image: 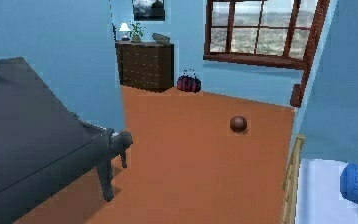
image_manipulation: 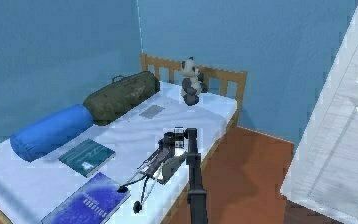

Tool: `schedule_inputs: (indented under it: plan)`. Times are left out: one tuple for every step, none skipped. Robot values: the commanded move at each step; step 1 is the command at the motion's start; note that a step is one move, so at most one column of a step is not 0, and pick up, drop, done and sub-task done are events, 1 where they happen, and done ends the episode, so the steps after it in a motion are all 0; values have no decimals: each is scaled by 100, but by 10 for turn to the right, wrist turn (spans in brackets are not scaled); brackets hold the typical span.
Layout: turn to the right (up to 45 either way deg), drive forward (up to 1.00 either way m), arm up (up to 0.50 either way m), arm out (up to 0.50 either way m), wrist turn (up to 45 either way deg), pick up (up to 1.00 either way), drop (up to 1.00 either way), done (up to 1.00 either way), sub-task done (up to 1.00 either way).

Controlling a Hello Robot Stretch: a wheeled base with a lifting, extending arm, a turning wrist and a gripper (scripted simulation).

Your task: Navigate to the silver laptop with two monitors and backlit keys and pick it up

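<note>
A flat bluish book with pale print on its cover lies on the white bed (image_manipulation: 137, 135) near the arm side view's bottom left. My arm (image_manipulation: 193, 175) rises from the bottom edge beside the bed. The gripper (image_manipulation: 139, 196) reaches down-left from it, its thin fingers ending close to the bluish book's right corner. I cannot tell whether it touches the book or holds anything.
The bed also carries a teal book (image_manipulation: 86, 156), a blue bolster (image_manipulation: 49, 131), a dark green roll (image_manipulation: 122, 95), a small grey card (image_manipulation: 152, 111) and a panda toy (image_manipulation: 191, 80). Ahead are orange floor, a dark grey couch (image: 37, 130), a dresser (image: 145, 65), a striped bag (image: 189, 83) and a brown ball (image: 238, 124).
</note>
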Motion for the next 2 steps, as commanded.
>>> schedule_inputs:
  plan:
    - [0, 0, 0, 0, 450, 0, 0, 0, 0]
    - [0, 0, 0, 0, 450, 0, 0, 0, 0]
